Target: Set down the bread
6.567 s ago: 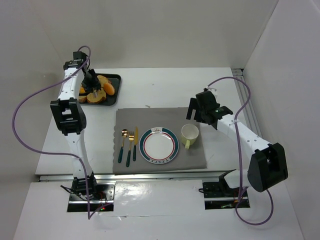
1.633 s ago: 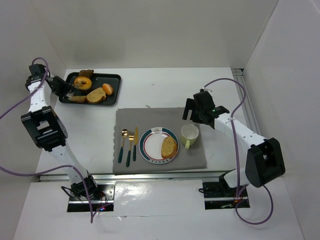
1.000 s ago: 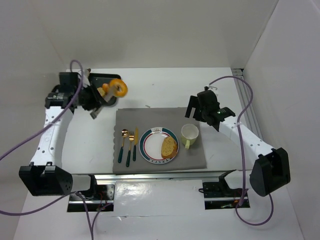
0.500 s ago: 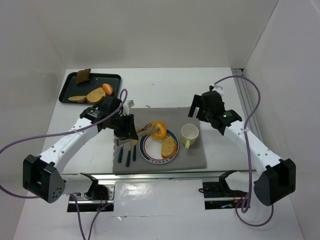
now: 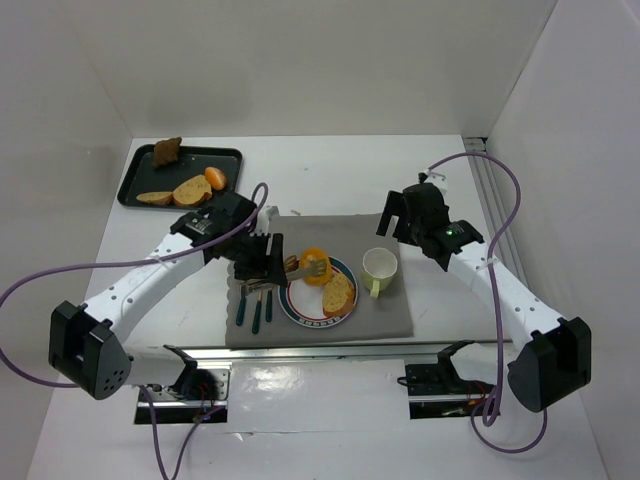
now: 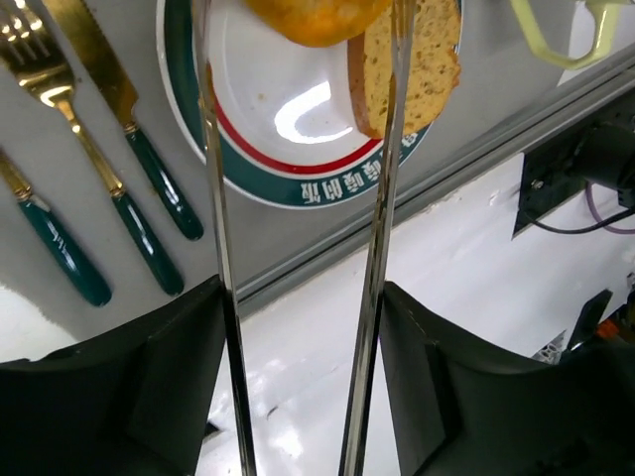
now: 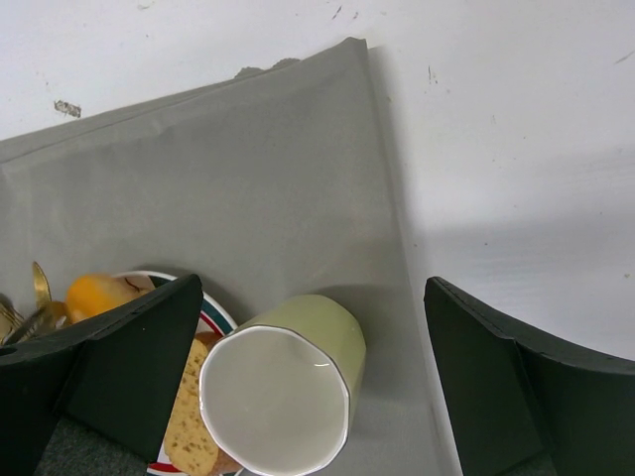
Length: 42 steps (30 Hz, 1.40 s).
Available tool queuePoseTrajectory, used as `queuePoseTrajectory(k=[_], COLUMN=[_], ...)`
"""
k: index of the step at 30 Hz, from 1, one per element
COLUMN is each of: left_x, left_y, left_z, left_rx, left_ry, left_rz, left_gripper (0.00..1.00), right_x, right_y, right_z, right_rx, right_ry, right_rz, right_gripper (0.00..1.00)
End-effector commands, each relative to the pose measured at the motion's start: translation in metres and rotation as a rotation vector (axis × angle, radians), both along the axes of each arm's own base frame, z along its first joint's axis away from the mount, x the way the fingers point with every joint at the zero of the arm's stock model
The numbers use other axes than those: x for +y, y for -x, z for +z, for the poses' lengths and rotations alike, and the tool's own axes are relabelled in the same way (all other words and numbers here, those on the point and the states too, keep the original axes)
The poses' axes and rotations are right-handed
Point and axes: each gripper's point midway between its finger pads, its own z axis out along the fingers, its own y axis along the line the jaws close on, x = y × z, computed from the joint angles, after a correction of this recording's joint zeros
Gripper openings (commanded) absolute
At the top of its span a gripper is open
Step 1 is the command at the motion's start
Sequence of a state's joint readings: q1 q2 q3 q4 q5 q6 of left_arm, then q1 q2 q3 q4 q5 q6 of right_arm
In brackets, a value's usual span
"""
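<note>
My left gripper (image 5: 262, 260) holds metal tongs (image 5: 290, 266), and the tongs are open around an orange round bread roll (image 5: 314, 266) on the left part of the plate (image 5: 303, 302). A seeded bread slice (image 5: 339, 293) lies on the plate's right side. In the left wrist view the tong arms (image 6: 382, 228) run up to the roll (image 6: 313, 15) next to the slice (image 6: 412, 59). My right gripper (image 5: 410, 215) is open and empty, hovering behind the pale green cup (image 5: 379, 267). The right wrist view shows the cup (image 7: 278, 397) between its fingers (image 7: 129, 347).
A grey placemat (image 5: 400, 310) carries the plate, the cup and three pieces of green-handled cutlery (image 5: 255, 305). A black tray (image 5: 130, 182) at the back left holds more bread pieces (image 5: 190, 190). The table's front rail (image 5: 320, 350) runs just below the mat.
The left arm carried the orange roll in the tongs from the tray to the plate, where it now rests slightly lower and further left. The right arm barely moved.
</note>
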State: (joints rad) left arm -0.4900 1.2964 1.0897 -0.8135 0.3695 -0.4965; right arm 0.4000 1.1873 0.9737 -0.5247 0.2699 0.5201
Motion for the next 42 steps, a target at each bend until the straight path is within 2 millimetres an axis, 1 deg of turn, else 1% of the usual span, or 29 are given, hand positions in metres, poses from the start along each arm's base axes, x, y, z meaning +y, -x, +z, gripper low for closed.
queuePoseTrajectory(k=[1, 3, 4, 6, 7, 9, 10, 12, 13, 15, 16, 18, 20, 21, 24, 25, 26, 28, 29, 30, 32, 33, 34, 35, 36, 37, 39, 41, 42], left_x=[0.003, 0.014, 0.020, 0.033, 0.040, 0.051, 0.064, 0.073, 0.085, 0.098, 0.113, 0.129, 0.145, 0.146, 0.162, 0.164, 0.166, 0.172, 0.175, 0.173, 0.180, 0.177, 0.180, 0.178, 0.177, 0.179, 0.172, 0.177, 0.173], left_y=[-0.010, -0.018, -0.019, -0.025, -0.032, -0.036, -0.045, -0.053, -0.065, -0.086, -0.101, -0.119, -0.146, -0.159, -0.191, -0.202, -0.214, -0.228, -0.241, -0.247, -0.256, -0.266, -0.268, -0.272, -0.278, -0.282, -0.290, -0.294, -0.295], left_z=[0.028, 0.035, 0.049, 0.060, 0.073, 0.077, 0.081, 0.084, 0.083, 0.091, 0.095, 0.098, 0.104, 0.092, 0.086, 0.071, 0.077, 0.072, 0.068, 0.066, 0.062, 0.058, 0.054, 0.052, 0.054, 0.042, 0.041, 0.028, 0.022], left_rx=[-0.075, -0.112, -0.136, -0.175, -0.207, -0.202, -0.205, -0.187, -0.189, -0.230, -0.241, -0.259, -0.297, -0.271, -0.275, -0.240, -0.267, -0.275, -0.276, -0.284, -0.291, -0.292, -0.286, -0.290, -0.301, -0.278, -0.293, -0.270, -0.263], left_ry=[-0.032, -0.096, -0.113, -0.178, -0.185, -0.218, -0.206, -0.173, -0.169, -0.157, -0.161, -0.169, -0.162, -0.174, -0.225, -0.246, -0.248, -0.297, -0.317, -0.335, -0.390, -0.401, -0.420, -0.436, -0.430, -0.454, -0.466, -0.510, -0.514], left_rz=[-0.007, 0.033, 0.049, 0.091, 0.124, 0.148, 0.191, 0.222, 0.265, 0.328, 0.399, 0.479, 0.577, 0.587, 0.685, 0.695, 0.706, 0.738, 0.748, 0.748, 0.769, 0.779, 0.785, 0.784, 0.787, 0.785, 0.778, 0.784, 0.772], left_gripper=[0.72, 0.71, 0.70, 0.68, 0.68, 0.67, 0.67, 0.67, 0.67, 0.66, 0.66, 0.66, 0.66, 0.66, 0.67, 0.67, 0.67, 0.67, 0.67, 0.67, 0.67, 0.67, 0.67, 0.67, 0.67, 0.67, 0.67, 0.66, 0.66], right_x=[0.001, 0.001, 0.001, 0.001, 0.001, 0.003, 0.003, 0.006, 0.008, 0.008, 0.010, 0.011, 0.014, 0.015, 0.019, 0.019, 0.019, 0.022, 0.023, 0.024, 0.024, 0.026, 0.027, 0.027, 0.027, 0.028, 0.027, 0.027, 0.027], right_y=[0.001, 0.001, 0.001, 0.001, 0.002, 0.002, 0.001, 0.000, -0.001, -0.002, -0.004, -0.006, -0.009, -0.012, -0.016, -0.016, -0.016, -0.018, -0.017, -0.019, -0.020, -0.020, -0.022, -0.023, -0.023, -0.023, -0.023, -0.023, -0.023], right_z=[0.006, 0.006, 0.006, 0.006, 0.009, 0.007, 0.004, 0.002, 0.004, 0.001, -0.001, -0.002, 0.000, -0.002, -0.005, -0.005, -0.008, -0.010, -0.010, -0.009, -0.015, -0.019, -0.014, -0.018, -0.018, -0.022, -0.022, -0.022, -0.025], right_rx=[-0.021, -0.021, -0.021, -0.021, -0.029, -0.028, -0.018, -0.015, -0.023, -0.015, -0.014, -0.014, -0.019, -0.013, -0.005, -0.005, 0.004, 0.007, 0.010, 0.000, 0.018, 0.030, 0.019, 0.030, 0.031, 0.039, 0.039, 0.039, 0.047], right_ry=[-0.009, -0.009, -0.009, -0.009, -0.013, -0.019, -0.015, -0.021, -0.031, -0.021, -0.027, -0.027, -0.027, -0.025, -0.024, -0.024, -0.020, -0.026, -0.031, -0.035, -0.021, -0.024, -0.028, -0.024, -0.024, -0.021, -0.014, -0.014, -0.011], right_rz=[-0.003, -0.003, -0.003, -0.003, -0.003, 0.004, 0.004, 0.012, 0.019, 0.025, 0.032, 0.032, 0.046, 0.046, 0.062, 0.062, 0.062, 0.069, 0.076, 0.076, 0.081, 0.089, 0.089, 0.089, 0.089, 0.089, 0.095, 0.095, 0.095], right_gripper=[1.00, 1.00, 1.00, 1.00, 1.00, 1.00, 1.00, 1.00, 1.00, 1.00, 1.00, 1.00, 1.00, 1.00, 1.00, 1.00, 1.00, 1.00, 1.00, 1.00, 1.00, 1.00, 1.00, 1.00, 1.00, 1.00, 1.00, 1.00, 1.00])
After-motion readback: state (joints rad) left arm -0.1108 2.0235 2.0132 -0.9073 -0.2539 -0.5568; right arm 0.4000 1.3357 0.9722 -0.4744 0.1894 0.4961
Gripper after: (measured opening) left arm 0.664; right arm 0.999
